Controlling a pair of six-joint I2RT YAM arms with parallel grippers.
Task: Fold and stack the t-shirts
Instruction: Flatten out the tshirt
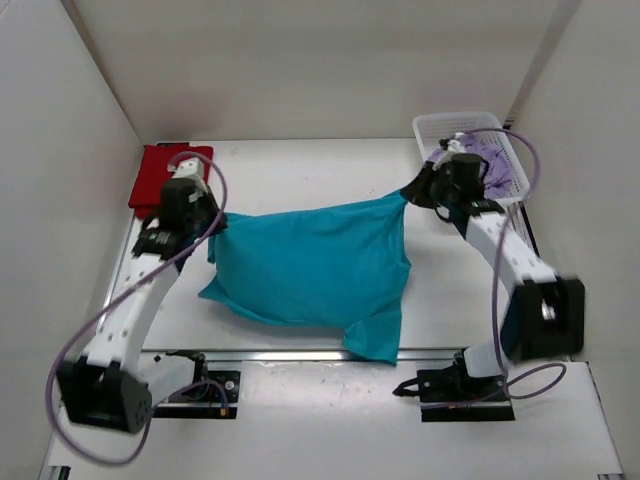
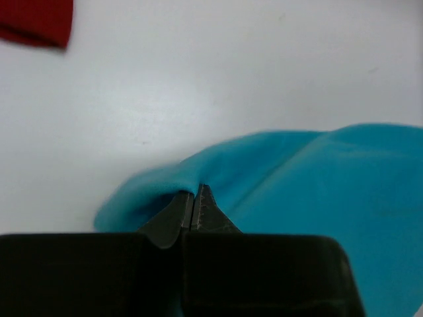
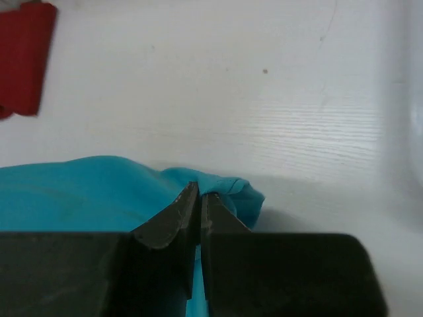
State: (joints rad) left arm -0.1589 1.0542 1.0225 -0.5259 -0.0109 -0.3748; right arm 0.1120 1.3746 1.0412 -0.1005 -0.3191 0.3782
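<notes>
Teal-blue t-shirt (image 1: 310, 265): spread wide between the two arms over the middle of the table (image 1: 300, 165). Far edge pulled taut from corner to corner, near part sagging, one flap down at the near edge!
Left gripper (image 2: 195, 198): clenched hard on the shirt's left corner, jaws pressed together with a ridge of teal cloth pinched at the tips.
Right gripper (image 3: 200, 197): same on the other side, jaws squeezed on the right corner, cloth bunched around the tips.
Corners: both look raised above the white surface in the wrist views. Whether the shirt's middle touches the table, I cannot tell.
Red t-shirt (image 1: 165, 172): lying flat in the far-left corner, just beyond the left arm, apart from the teal one.
Lavender t-shirt (image 1: 497, 160): crumpled inside the white lattice basket (image 1: 440, 125) at the far right, partly hidden behind the right wrist.
</notes>
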